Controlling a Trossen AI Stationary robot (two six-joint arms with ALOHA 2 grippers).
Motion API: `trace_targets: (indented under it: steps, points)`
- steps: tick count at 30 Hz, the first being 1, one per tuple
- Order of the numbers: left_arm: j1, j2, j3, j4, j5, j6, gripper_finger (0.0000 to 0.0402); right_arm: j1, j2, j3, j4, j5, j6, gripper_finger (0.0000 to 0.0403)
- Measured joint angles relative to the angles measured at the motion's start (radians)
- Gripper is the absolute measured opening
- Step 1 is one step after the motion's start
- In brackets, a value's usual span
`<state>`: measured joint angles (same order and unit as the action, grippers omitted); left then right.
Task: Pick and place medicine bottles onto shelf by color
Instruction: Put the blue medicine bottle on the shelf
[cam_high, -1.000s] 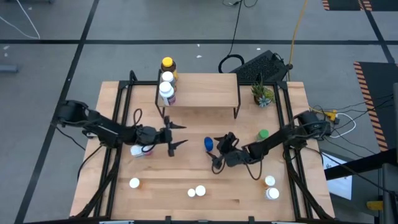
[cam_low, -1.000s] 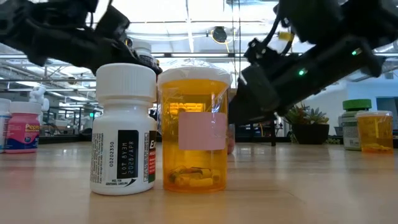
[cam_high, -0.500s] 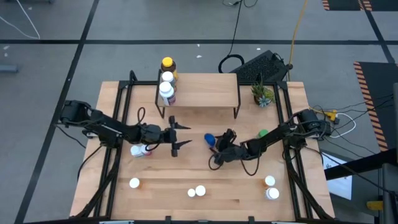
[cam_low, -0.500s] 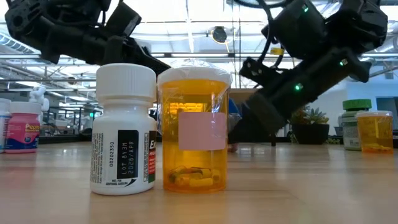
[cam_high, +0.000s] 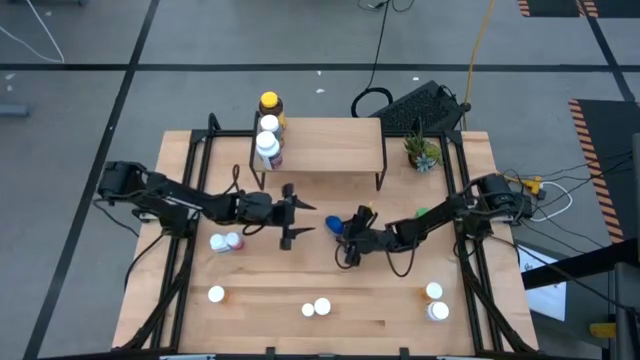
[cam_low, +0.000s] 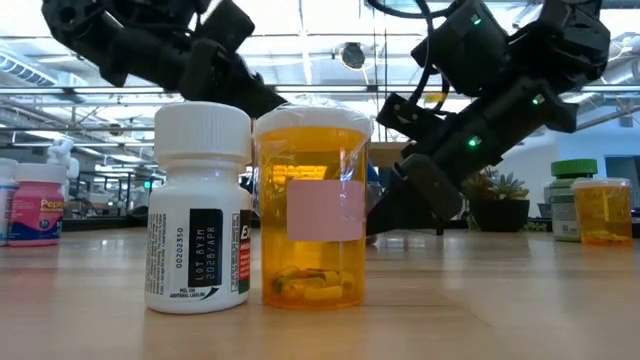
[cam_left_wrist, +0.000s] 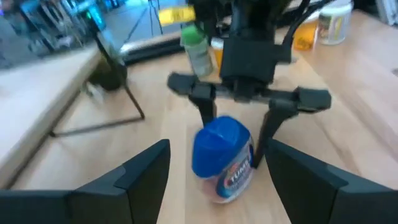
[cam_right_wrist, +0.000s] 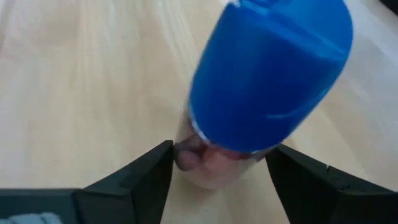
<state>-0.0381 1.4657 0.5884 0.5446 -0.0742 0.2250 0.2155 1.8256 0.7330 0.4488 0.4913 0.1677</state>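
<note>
Right gripper (cam_high: 347, 225) has its two dark fingers spread wide, one on each side of the small blue-capped bottle (cam_high: 333, 225), which sits on the light wooden table (cam_high: 400, 300) in the middle. Left gripper (cam_high: 296, 217) is open too and points at the same bottle from the other side, a bit farther off. Farther back stands the small raised wooden shelf (cam_high: 330, 145).

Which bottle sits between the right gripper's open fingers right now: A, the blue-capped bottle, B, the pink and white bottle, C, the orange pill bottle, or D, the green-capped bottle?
A: the right wrist view shows the blue-capped bottle between the open right gripper fingers.
</note>
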Motion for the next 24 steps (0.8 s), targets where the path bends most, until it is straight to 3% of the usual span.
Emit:
trace_targets:
  steps: [4, 9, 16, 24]
  points:
    - [0.021, 0.070, 0.015, -0.001, 0.068, -0.026, 0.0269, -0.029, 0.000, 0.000, 0.010, -0.075, -0.065, 0.0206]
    - [0.024, 0.179, 0.076, -0.031, 0.075, -0.028, 0.0269, -0.070, -0.002, 0.000, 0.030, -0.211, -0.157, 0.0170]
    - [0.025, 0.260, 0.220, -0.181, 0.079, -0.025, 0.0269, -0.109, -0.001, 0.000, 0.050, -0.311, -0.218, 0.0169]
    - [0.051, 0.265, 0.335, -0.435, 0.144, -0.057, 0.0246, -0.111, -0.001, 0.000, 0.053, -0.314, -0.237, 0.0171]
